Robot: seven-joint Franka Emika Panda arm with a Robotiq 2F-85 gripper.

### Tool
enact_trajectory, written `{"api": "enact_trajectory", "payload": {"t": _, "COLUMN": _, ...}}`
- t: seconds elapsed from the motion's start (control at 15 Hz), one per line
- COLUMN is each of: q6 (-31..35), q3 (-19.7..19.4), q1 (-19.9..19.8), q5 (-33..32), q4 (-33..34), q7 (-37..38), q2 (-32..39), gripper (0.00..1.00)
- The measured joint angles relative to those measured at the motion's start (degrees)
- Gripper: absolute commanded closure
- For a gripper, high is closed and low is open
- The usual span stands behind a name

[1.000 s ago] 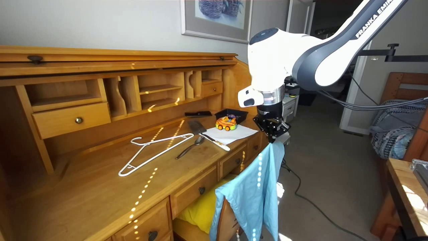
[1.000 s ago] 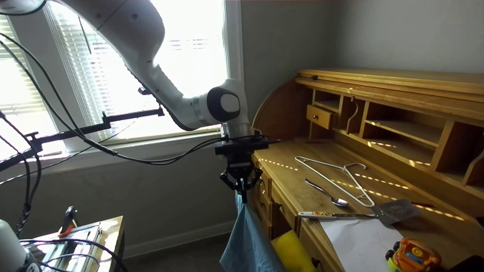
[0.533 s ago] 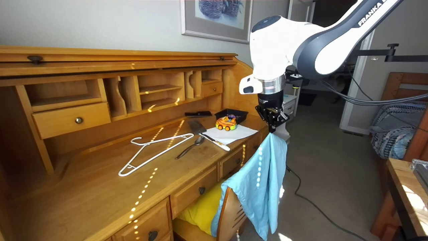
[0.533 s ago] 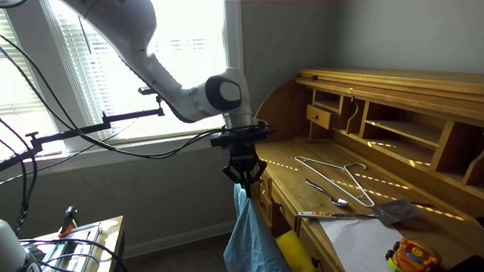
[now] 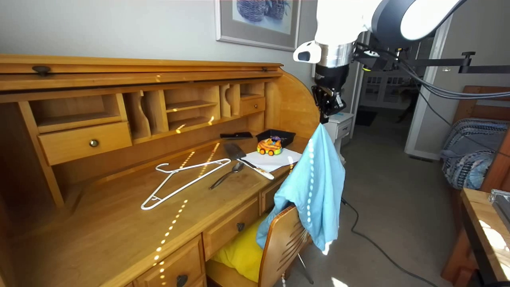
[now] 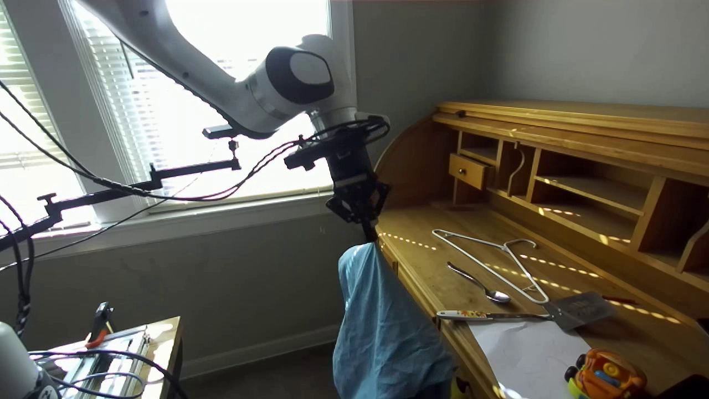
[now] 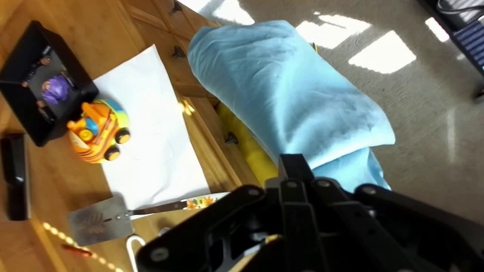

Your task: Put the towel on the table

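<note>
The light blue towel (image 5: 314, 187) hangs from my gripper (image 5: 323, 118) in a peak. Its lower part drapes over and around the wooden chair back (image 5: 283, 243). My gripper is shut on the towel's top and holds it beside the desk's front edge, above the chair. In an exterior view the gripper (image 6: 369, 235) is tilted and the towel (image 6: 382, 332) spreads below it. In the wrist view the fingers are together, with the towel (image 7: 280, 87) stretching away from the tips. The table, a wooden roll-top desk (image 5: 99, 239), stands alongside; its surface also shows in an exterior view (image 6: 407, 224).
On the desk lie a white hanger (image 5: 187, 183), a spoon (image 5: 227, 175), a spatula (image 5: 259, 170) and white paper (image 6: 532, 354). A toy car (image 5: 269, 146) and a black tray (image 5: 289, 137) stand at its far end. A yellow cloth (image 5: 239, 255) is on the chair seat.
My gripper has risen and tilted, pulling the towel higher. More of the chair back shows, and the towel's hanging end is higher off the floor.
</note>
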Motion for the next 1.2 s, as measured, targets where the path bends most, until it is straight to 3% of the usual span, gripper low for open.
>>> {"api": "enact_trajectory", "payload": {"t": 0.33, "q6": -1.55, "q3": 0.39, "q1": -0.02, "q5": 0.14, "q4": -3.47, "q7": 8.09, "q2": -9.29, "gripper": 1.00}}
{"api": "enact_trajectory", "payload": {"t": 0.8, "q6": -1.69, "q3": 0.55, "q1": -0.05, "q5": 0.48, "q4": -4.17, "q7": 8.77, "q2": -10.16, "gripper": 1.00}}
{"api": "enact_trajectory", "payload": {"t": 1.2, "q6": -4.51, "q3": 0.97, "q1": -0.13, "q5": 8.36, "q4": 5.65, "q7": 17.49, "q2": -10.18, "gripper": 1.00}}
